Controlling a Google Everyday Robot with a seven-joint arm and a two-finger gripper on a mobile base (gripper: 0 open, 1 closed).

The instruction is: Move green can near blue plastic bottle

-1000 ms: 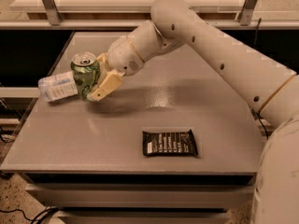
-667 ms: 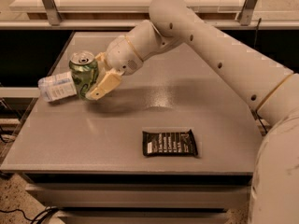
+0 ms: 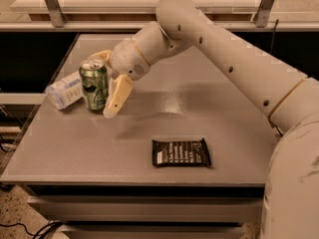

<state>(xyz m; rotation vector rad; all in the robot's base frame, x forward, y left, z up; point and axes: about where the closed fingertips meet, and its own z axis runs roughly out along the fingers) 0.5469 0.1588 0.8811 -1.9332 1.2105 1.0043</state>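
Observation:
The green can (image 3: 94,85) stands upright on the grey table (image 3: 149,128) at its left side, touching or almost touching the blue plastic bottle (image 3: 63,90), which lies on its side just to the can's left. My gripper (image 3: 103,86) straddles the can. One cream finger (image 3: 115,97) is at the can's front right with a slight gap to it, and the other finger (image 3: 102,56) shows behind the can's top. The jaws stand open around the can, which rests on the table.
A flat black snack bar wrapper (image 3: 180,152) lies near the table's front edge, right of the middle. My arm (image 3: 224,54) reaches in from the right across the back half of the table. A shelf with metal posts (image 3: 51,6) runs behind the table.
The front finger has swung outward, away from the can's side. The can has shifted slightly right and toward the front, and the bottle has turned a little.

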